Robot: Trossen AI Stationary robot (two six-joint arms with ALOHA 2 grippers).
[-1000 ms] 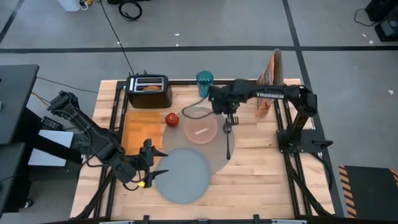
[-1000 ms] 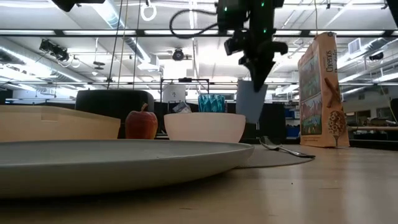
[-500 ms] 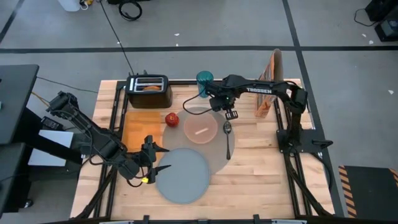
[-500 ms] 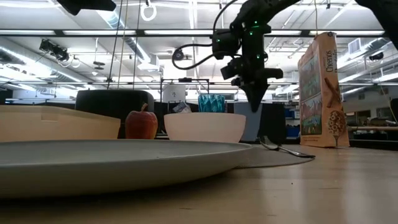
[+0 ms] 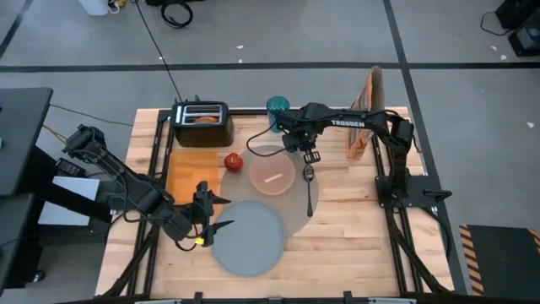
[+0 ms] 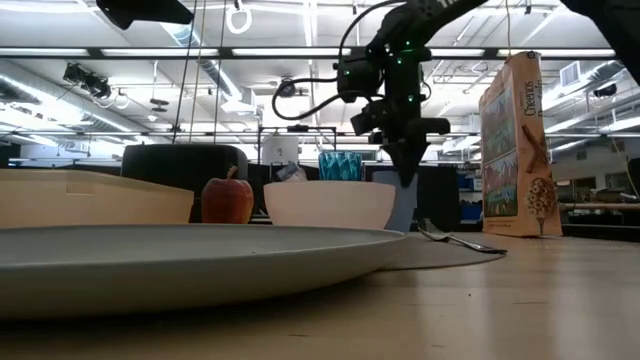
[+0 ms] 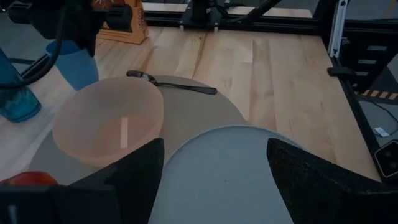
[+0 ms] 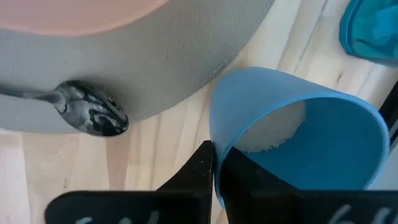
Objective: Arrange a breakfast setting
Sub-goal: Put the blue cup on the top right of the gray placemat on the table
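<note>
On the desk [image 5: 337,236] we find mat [image 5: 291,207], plate [image 5: 246,237], bowl [image 5: 272,175], spoon [image 5: 309,187] and apple [image 5: 234,161] laid; the cereal box [image 5: 364,118] stands at the edge. Our right claw [image 5: 309,152] pinches the light-blue cup's [image 8: 298,143] rim, at the mat's one o'clock. Our left claw [image 5: 207,219] waits open beside the plate.

On the counter [image 5: 354,228], the bowl [image 5: 272,175] sits on the mat [image 5: 297,203]. The plate [image 5: 246,237] lies at the mat's 7 o'clock, partly over it. The spoon [image 5: 309,190] lies at the bowl's 3 o'clock, on the mat. The apple [image 5: 234,161] is at the bowl's 9 o'clock. The cereal box [image 5: 364,114] stands at 2 o'clock.
</note>
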